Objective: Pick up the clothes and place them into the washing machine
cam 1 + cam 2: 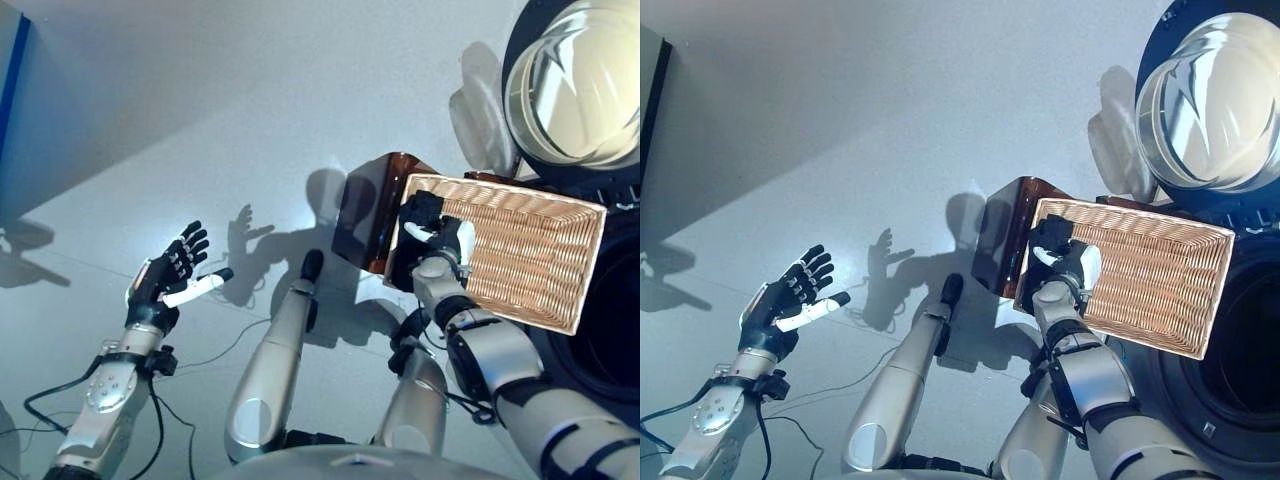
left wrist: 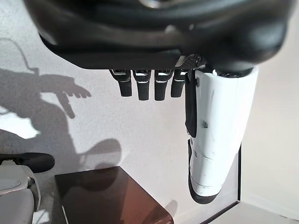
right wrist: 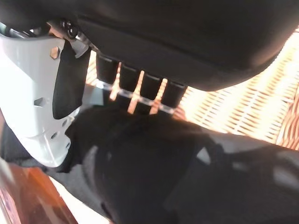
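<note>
Your right hand (image 1: 440,240) pinches dark clothes (image 3: 140,172) at the wicker basket's (image 1: 530,260) left end; left hand (image 1: 170,275) hovers spread, empty.

A basket (image 1: 530,255) sits at the right, before the washing machine (image 1: 610,340), whose open door (image 1: 575,80) stands behind it. A dark garment (image 1: 420,215) lies in the basket's left end, under the right hand (image 1: 440,240), and a stool (image 1: 370,205) stands on the floor (image 1: 200,130) touching the basket's left side. The left hand (image 1: 165,280) hangs over the floor far to the left, well apart from the basket.
</note>
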